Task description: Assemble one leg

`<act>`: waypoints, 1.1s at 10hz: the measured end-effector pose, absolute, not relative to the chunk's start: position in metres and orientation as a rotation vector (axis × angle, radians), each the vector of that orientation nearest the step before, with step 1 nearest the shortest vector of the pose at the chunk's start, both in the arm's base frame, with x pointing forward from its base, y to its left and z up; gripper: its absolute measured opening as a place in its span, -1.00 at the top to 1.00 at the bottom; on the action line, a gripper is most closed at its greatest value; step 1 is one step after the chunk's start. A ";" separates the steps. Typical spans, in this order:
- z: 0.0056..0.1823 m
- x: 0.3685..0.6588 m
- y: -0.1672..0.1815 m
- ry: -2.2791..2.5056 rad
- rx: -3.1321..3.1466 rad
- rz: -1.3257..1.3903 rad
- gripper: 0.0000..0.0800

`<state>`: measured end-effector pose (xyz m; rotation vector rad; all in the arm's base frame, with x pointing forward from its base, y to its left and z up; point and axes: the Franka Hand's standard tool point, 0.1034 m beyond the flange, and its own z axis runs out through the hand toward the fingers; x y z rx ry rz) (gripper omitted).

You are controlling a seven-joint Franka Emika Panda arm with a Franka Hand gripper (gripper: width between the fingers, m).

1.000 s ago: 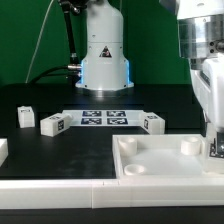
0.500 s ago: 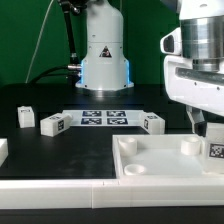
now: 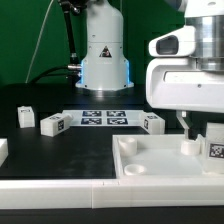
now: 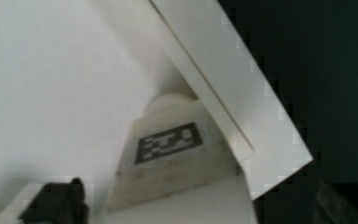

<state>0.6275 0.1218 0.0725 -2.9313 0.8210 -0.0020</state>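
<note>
You see white, rounded arm base (image 3: 104,50) carrying black triangular warning sticker, blue glow at foot; boxy white gripper (image 3: 198,128) housing, grey band, dark fingers (image 4: 57,201).

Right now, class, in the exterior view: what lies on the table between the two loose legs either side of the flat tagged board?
Only the marker board lies between the leg and the other leg.

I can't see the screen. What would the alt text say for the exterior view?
A large white robot head fills the exterior view's right, its pincer hanging over a white square top with round corner sockets, next to a tagged leg. Behind, on the black table, three more small tagged blocks flank the marker board.
</note>
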 end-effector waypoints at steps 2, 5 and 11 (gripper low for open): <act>0.075 0.629 0.122 0.532 -3.020 -0.007 -0.62; 0.075 0.629 0.120 0.343 -3.060 -0.018 -0.60; 0.074 0.629 0.118 0.431 -3.049 -0.014 0.27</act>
